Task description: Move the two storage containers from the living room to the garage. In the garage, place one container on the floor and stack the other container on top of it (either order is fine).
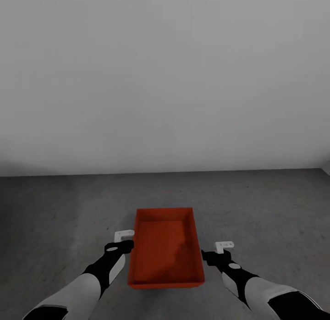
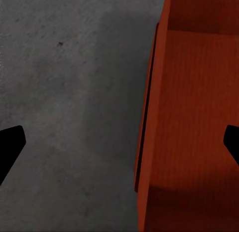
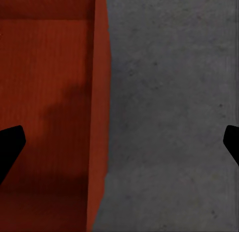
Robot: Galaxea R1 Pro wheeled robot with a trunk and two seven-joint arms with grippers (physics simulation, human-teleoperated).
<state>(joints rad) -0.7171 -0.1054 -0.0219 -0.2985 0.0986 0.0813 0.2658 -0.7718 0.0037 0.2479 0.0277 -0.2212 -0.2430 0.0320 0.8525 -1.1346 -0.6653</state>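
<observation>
An orange-red storage container [image 1: 166, 246] rests open-topped on the dark grey garage floor [image 1: 64, 210], right in front of me. My left gripper [image 1: 126, 243] hangs over its left long wall and stands open. In the left wrist view that wall [image 2: 152, 117] lies between the spread fingers of the left gripper [image 2: 119, 147], and a thin second edge runs along its outer side. My right gripper [image 1: 215, 252] is open over the right long wall, and in the right wrist view this gripper [image 3: 119, 147] straddles the wall [image 3: 99, 117]. Whether a second container sits underneath I cannot tell.
A plain grey-white wall [image 1: 165, 81] rises a short way beyond the container. Speckled concrete floor spreads to the left and right of it [image 1: 275, 205].
</observation>
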